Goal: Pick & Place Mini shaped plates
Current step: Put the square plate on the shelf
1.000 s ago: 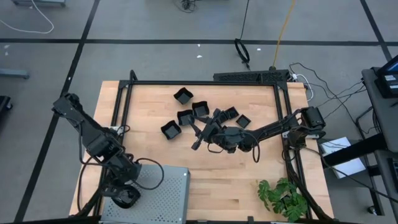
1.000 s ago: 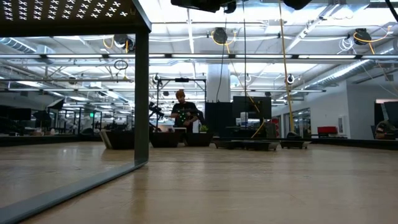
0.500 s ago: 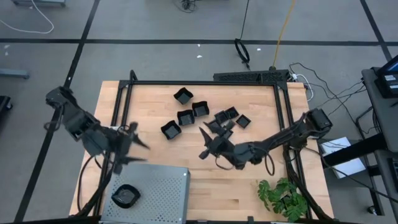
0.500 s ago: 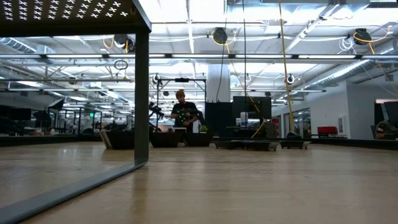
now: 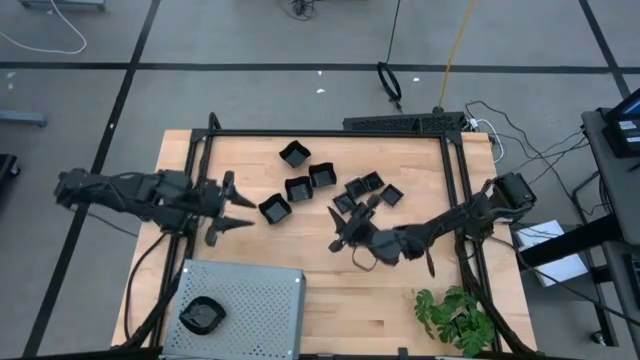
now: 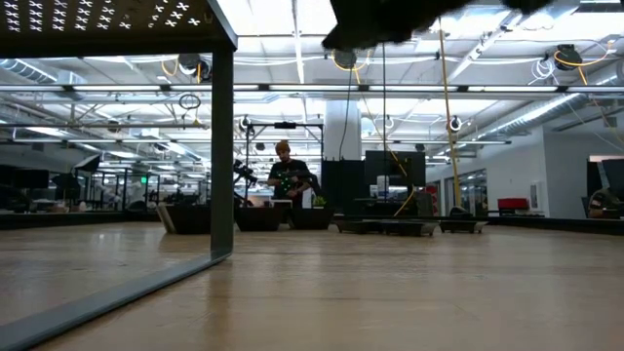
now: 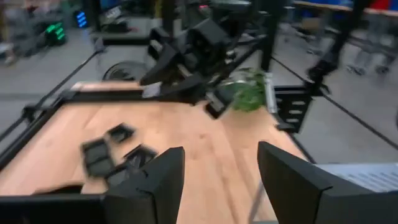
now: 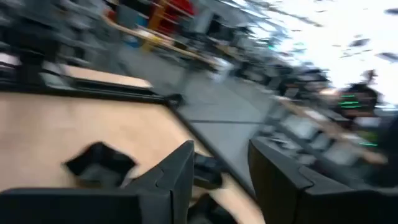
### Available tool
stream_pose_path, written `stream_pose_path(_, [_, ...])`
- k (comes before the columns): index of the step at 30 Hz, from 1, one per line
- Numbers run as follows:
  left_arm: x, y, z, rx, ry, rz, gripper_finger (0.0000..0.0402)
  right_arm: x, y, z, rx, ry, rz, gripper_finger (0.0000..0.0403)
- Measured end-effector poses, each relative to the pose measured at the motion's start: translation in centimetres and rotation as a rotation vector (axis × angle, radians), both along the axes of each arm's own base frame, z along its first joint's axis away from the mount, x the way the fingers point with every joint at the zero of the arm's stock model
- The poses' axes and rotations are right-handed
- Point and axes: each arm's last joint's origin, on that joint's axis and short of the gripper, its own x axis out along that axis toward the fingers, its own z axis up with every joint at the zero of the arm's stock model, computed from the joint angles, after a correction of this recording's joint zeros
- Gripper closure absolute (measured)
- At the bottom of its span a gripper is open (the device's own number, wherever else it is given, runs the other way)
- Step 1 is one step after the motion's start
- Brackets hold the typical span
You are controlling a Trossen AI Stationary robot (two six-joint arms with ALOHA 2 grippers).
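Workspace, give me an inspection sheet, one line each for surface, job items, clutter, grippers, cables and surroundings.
Surface: wooden table, black frame around it.
Job's things: one mini plate on the grey perforated tray; loose black plates near table centre.
Clutter: green plant at the table's near right corner.
Grippers: left gripper open, empty, beside the plates; right gripper open, empty, just below the cluster.
Cables: cables on the floor to the right.
Surroundings: person far behind, low view.
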Motion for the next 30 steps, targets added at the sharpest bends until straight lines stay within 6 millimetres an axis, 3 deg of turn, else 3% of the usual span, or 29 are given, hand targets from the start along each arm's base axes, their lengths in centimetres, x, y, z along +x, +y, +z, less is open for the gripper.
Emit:
stream_pose_path(5, [1.1,2.1,-1.9,-0.093,-0.043,-0.016,0.0195,-2.1,-2.9,-1.1,0.133,-0.05,0.25,0.025])
stream_pose_path(10, [1.2,4.4,-2.8,-0.099,-0.077,0.051,0.0195,-5.3,-5.8,-1.0,0.199,-0.093,0.333,0.025])
stream_pose_path(16, [-0.4,5.0,-2.0,-0.034,-0.132,0.138,0.0194,-10.5,-7.4,-1.3,0.259,-0.179,0.224,0.025])
stream_pose_path(22, [-4.1,4.3,-1.3,0.037,-0.208,0.264,0.0194,-13.2,-8.2,-1.1,0.445,-0.007,0.122,0.025])
stream_pose_path(25, [-5.0,4.2,-2.6,0.037,-0.24,0.326,0.0194,-13.9,-8.8,-1.0,0.539,0.082,0.038,0.025])
stream_pose_path(30, [-5.2,4.2,-5.2,0.035,-0.254,0.337,0.0195,-14.4,-9.8,-2.7,0.688,0.238,-0.013,0.025])
